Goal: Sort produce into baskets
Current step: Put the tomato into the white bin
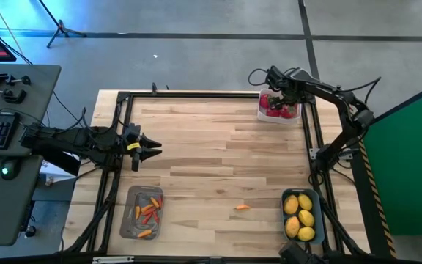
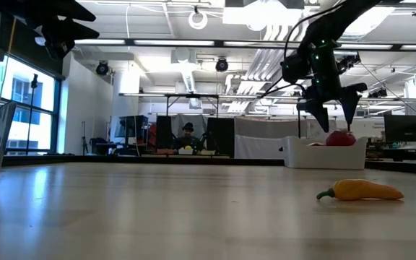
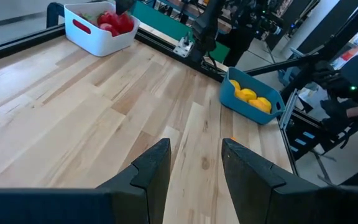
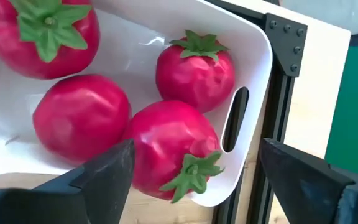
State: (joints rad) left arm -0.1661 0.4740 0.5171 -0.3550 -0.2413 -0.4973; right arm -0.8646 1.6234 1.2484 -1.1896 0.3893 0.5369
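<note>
The white basket (image 1: 279,110) stands at the table's far right corner with several round red fruits (image 4: 79,115) lying in it. My right gripper (image 1: 277,94) hangs open just above them, pointing steeply down. Its fingers (image 2: 323,115) stand on either side of the nearest fruit (image 4: 169,149), clear of it. One orange pepper (image 1: 242,207) lies loose on the table near the front. My left gripper (image 1: 151,152) waits open and empty over the table's left side.
A grey tray (image 1: 130,224) with several peppers sits at the near left. A blue basket (image 1: 287,198) with lemons (image 1: 303,216) sits at the near right. A black frame rail (image 4: 278,81) runs beside the white basket. Bare wood lies across the table's middle.
</note>
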